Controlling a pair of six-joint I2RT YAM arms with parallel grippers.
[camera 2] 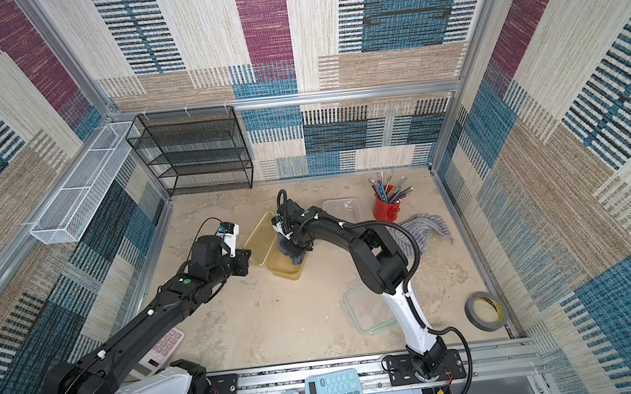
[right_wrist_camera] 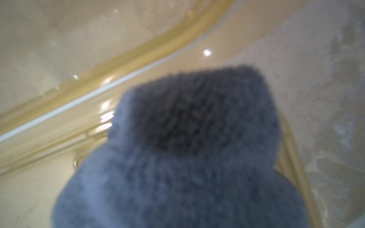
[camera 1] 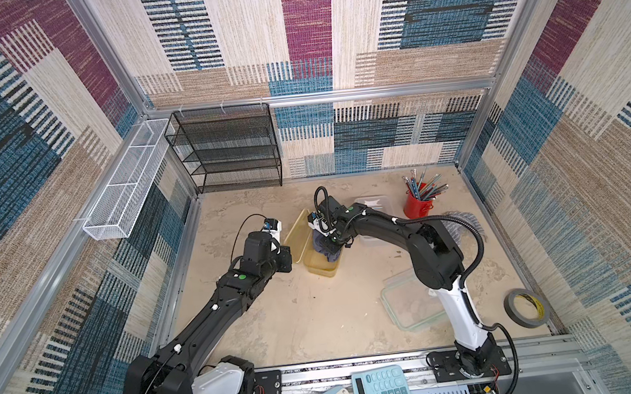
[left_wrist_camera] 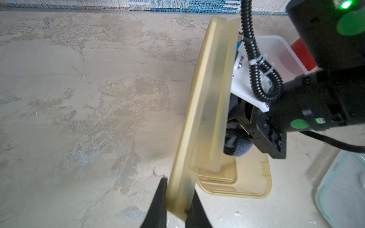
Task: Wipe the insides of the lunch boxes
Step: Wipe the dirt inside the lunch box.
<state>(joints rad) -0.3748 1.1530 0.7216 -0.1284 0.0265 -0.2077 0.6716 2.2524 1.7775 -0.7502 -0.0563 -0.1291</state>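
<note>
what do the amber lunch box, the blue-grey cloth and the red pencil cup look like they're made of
Amber lunch box: translucent plastic, glossy; the table shows through and highlights glint on it.
Blue-grey cloth: soft, matte, fuzzy fabric, perhaps microfibre or terry; a woolly nap shows.
Red pencil cup: smooth, even red, maybe painted metal or plastic; too small to tell.

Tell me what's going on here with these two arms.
The right gripper holds a bunched blue-grey cloth lowered into the amber lunch box, which lies on the table. The left gripper is clamped on the rim of the other amber piece, probably the lid, and holds it tilted on edge alongside. The clear frosted lunch box sits farther back, untouched.
</note>
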